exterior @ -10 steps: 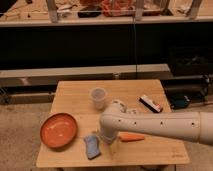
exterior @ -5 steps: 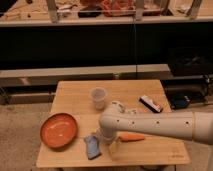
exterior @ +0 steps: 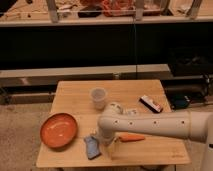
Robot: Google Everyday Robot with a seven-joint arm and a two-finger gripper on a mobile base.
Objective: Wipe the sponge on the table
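The small blue sponge (exterior: 91,147) lies on the light wooden table (exterior: 75,92) near its front edge, just right of an orange bowl. My white arm reaches in from the right across the front of the table. Its gripper (exterior: 112,147) points down at the tabletop right beside the sponge's right side, between the sponge and a carrot. Whether it touches the sponge cannot be told.
An orange bowl (exterior: 59,131) sits at the front left. A clear plastic cup (exterior: 98,97) stands mid-table, and a carrot (exterior: 132,137) lies under my arm. A black block with a white-red end (exterior: 150,103) lies at the right. A dark shelf rack (exterior: 100,40) runs behind the table.
The gripper has sunk slightly toward the tabletop beside the sponge. The sponge and the other things have stayed in place.
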